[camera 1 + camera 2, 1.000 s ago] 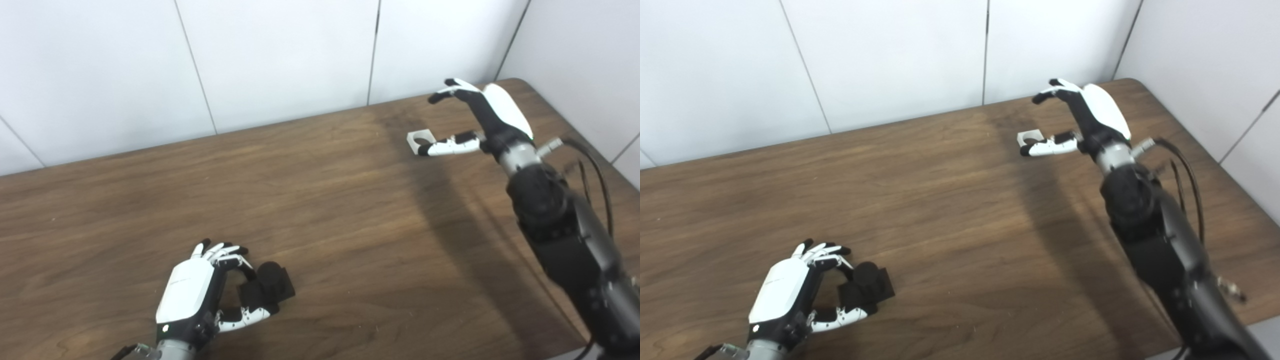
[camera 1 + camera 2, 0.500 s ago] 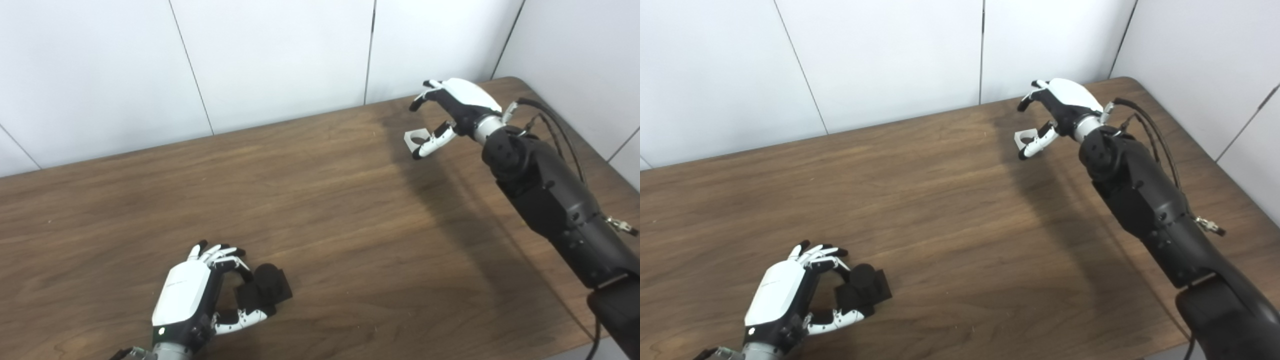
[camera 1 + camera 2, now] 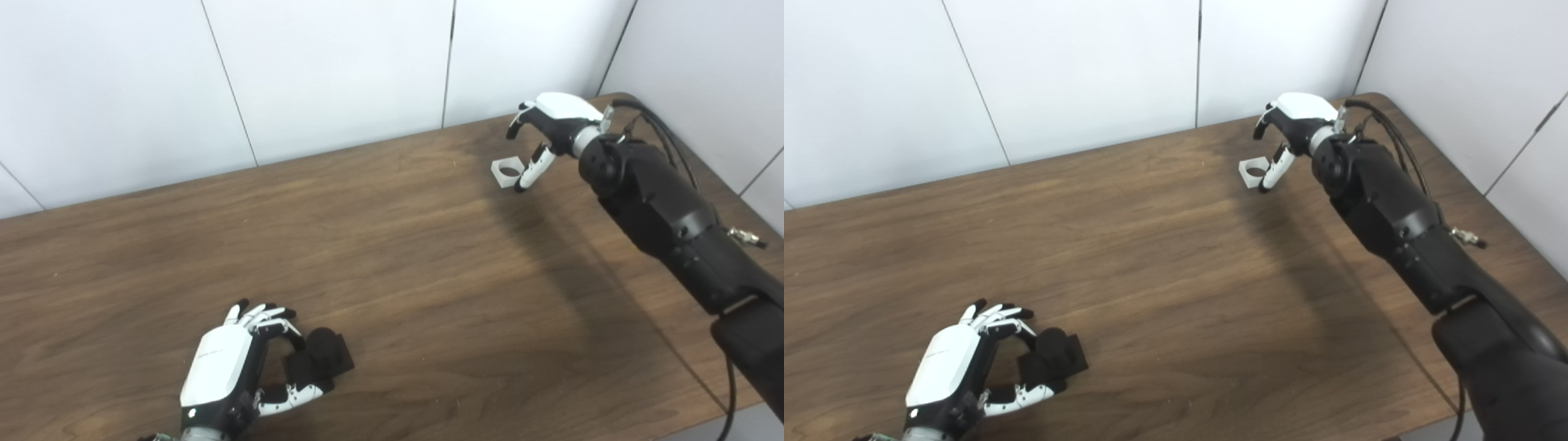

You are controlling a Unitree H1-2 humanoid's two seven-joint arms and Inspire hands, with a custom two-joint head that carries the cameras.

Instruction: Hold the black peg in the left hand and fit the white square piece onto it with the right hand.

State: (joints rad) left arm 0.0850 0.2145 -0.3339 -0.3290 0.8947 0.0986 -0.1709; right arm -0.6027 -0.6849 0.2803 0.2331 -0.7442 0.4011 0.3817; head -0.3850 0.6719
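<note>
The black peg is held upright, partly hidden inside the left hand. The open right hand curls beside the flat white square piece.

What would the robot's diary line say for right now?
left hand: holding black peg | right hand: open beside white square piece | white piece on table

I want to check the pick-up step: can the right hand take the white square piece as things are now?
Probably yes. The right hand is open and arched just beside the white square piece, its thumb at the piece's near edge. The piece lies flat on the table with nothing else near it, so the way looks free.
</note>
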